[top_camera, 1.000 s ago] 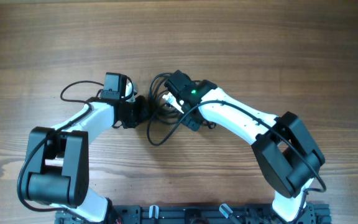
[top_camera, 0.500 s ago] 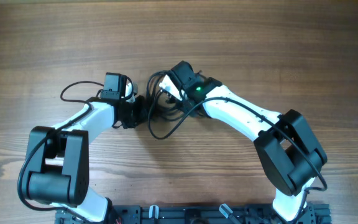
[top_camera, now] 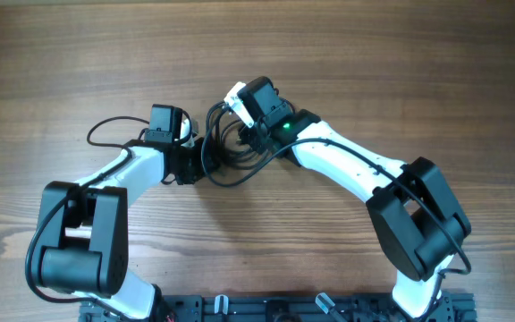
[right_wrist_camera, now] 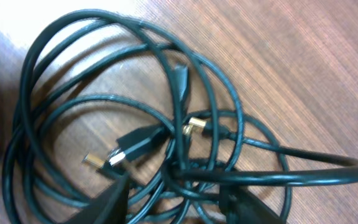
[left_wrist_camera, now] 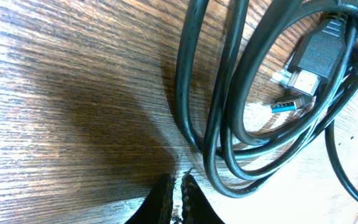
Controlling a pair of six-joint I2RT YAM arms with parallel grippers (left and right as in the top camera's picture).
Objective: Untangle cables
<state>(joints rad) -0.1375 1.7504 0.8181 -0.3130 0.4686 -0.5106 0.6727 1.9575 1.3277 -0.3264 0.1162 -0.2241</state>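
The cables (top_camera: 225, 154) are thin black cords, tangled in a coil on the wooden table between the two arms. My left gripper (top_camera: 201, 159) rests at the coil's left edge. In the left wrist view the left gripper (left_wrist_camera: 178, 182) is shut on nothing, with the cable loops (left_wrist_camera: 229, 118) just to its right. A flat plug (left_wrist_camera: 316, 53) and a blue-tipped plug (left_wrist_camera: 287, 106) lie inside those loops. My right gripper (top_camera: 241, 127) is over the coil. In the right wrist view the right gripper (right_wrist_camera: 178, 198) is open. Several strands of the cables (right_wrist_camera: 104, 102) run between its fingers, and one strand (right_wrist_camera: 303, 175) lies across the right finger (right_wrist_camera: 244, 202).
A loose thin black cord loop (top_camera: 105, 131) lies left of the left wrist. Both arm bases stand at the table's near edge (top_camera: 266, 309). Bare wooden tabletop (top_camera: 374, 54) stretches behind the coil.
My right gripper has moved up and to the left over the coil. The loop that hung toward the near edge has been drawn up into the coil. The left arm has stayed still.
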